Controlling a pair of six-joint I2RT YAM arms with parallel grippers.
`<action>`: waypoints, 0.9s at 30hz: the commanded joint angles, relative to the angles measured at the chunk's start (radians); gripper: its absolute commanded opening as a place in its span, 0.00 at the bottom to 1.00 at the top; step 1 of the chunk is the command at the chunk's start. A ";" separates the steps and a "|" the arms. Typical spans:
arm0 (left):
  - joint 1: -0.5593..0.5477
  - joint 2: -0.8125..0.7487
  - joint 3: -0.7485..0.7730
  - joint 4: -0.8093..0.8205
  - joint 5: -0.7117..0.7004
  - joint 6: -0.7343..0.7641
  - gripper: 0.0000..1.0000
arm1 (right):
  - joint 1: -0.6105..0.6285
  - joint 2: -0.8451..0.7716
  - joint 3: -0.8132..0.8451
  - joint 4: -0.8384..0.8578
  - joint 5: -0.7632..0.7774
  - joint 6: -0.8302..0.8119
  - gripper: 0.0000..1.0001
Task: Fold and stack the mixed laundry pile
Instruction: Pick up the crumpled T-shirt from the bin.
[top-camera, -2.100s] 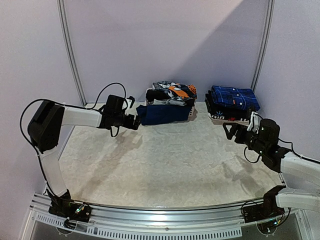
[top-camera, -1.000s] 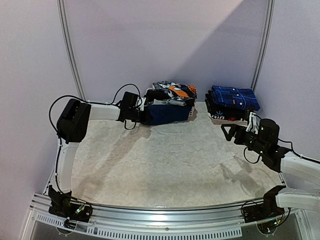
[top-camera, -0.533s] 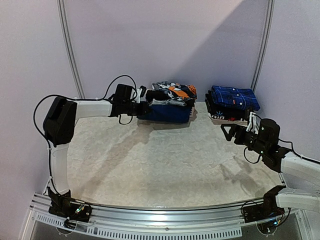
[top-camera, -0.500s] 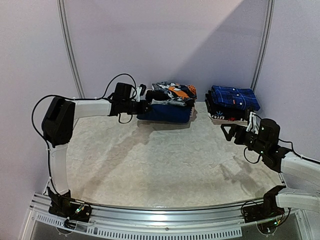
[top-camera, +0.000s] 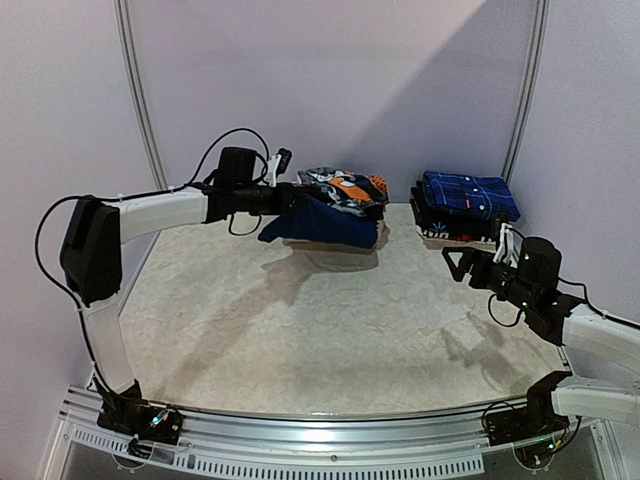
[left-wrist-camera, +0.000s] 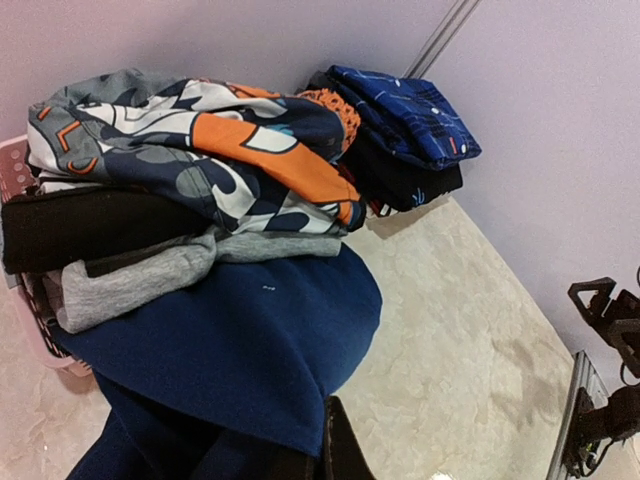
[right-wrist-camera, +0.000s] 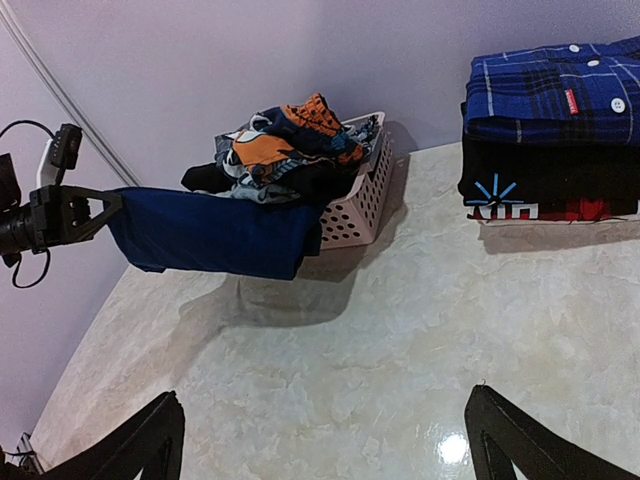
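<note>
The mixed laundry pile (top-camera: 345, 190) sits heaped in a pink basket (right-wrist-camera: 360, 205) at the far middle of the table (top-camera: 330, 340), up against the back wall. An orange, white and dark patterned piece lies on top, with black and grey pieces under it. To its right, in the far corner and well apart from the basket, stands a folded stack (top-camera: 465, 205) with a blue checked shirt uppermost.

One navy garment (right-wrist-camera: 210, 235) is coming out of the heap. It hangs as a loose sheet in front of the basket, clear of the table. Its far end seems tucked beneath the grey piece, so it looks only partly free. The left gripper (top-camera: 288, 198) is clamped shut on the garment's near edge, its arm stretched across from the left side. The right gripper (top-camera: 470, 265) hovers over the right part of the table with its jaws spread wide and nothing between them.

The step in hand looks like drawing a single garment out of the pile for folding. The next move likely calls for pulling the navy cloth towards the bare middle of the table until its end slips free. The pull should be gentle, so that the pieces lying on it are not dragged out too. The right gripper could then take a second corner to spread it flat.
</note>
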 joint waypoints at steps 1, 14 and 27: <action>-0.011 -0.109 0.005 -0.010 0.037 0.000 0.00 | 0.005 -0.003 0.021 -0.013 0.004 -0.005 0.99; -0.012 -0.147 0.141 -0.071 0.099 0.004 0.00 | 0.006 -0.010 0.022 -0.019 0.001 -0.003 0.99; -0.012 -0.357 0.143 -0.176 0.070 0.078 0.00 | 0.006 -0.002 0.025 -0.019 0.010 -0.009 0.99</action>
